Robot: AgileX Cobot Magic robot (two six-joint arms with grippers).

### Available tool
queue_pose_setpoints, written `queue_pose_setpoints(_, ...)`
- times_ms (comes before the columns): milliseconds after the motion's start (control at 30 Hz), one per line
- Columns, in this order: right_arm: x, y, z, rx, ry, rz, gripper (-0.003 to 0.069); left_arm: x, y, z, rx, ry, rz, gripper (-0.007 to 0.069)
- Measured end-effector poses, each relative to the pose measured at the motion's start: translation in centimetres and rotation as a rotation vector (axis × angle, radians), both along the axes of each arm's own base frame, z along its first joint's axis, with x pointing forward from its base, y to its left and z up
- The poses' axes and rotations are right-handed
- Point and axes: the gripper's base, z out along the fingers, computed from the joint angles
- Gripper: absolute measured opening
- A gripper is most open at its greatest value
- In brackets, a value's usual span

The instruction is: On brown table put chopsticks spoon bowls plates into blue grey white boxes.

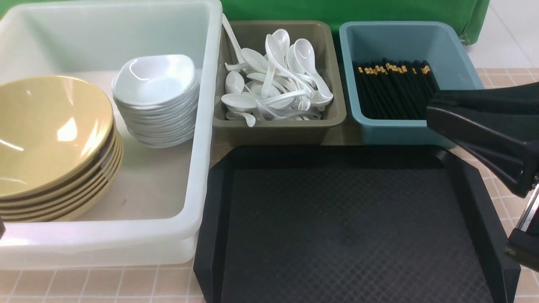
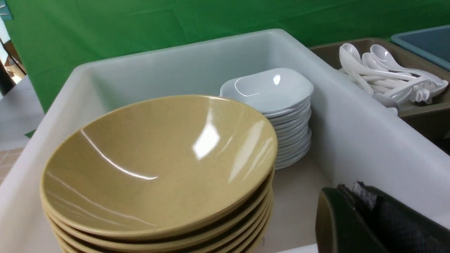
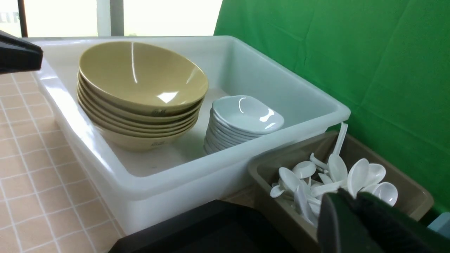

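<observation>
While the right gripper point(image 1: 438, 111), jaws near-closed w/ nothing held, hangs over the teal box point(image 1: 404, 130), chopsticks point(image 1: 393, 90) lie just beyond it; left gripper point(image 2: 355, 196) clenched, bowls point(image 2: 158, 168) beside.

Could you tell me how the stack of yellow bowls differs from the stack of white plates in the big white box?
The yellow bowls are round and much wider; the white plates are small and rounded-square. The plates are shallow, the bowls deep. The bowls sit nearer the robot, the plates farther back. Both are glossy, neatly nested, and share the white box.
</observation>
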Motion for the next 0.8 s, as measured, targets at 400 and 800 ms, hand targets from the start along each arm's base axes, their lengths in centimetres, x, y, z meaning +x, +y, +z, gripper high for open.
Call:
queue_pose_setpoints(400,0.0,0.0,0.0,0.001,0.002,-0.001,0.0108,0.0,0.0,-0.3,0.002,0.026,-0.003,0.0002)
queue_pose_setpoints(800,-1.4,-2.9,-4.7,0.14,-0.07,-0.067,0.0036,0.0,0.0,-0.3,-0.001,0.027,-0.004,0.0002)
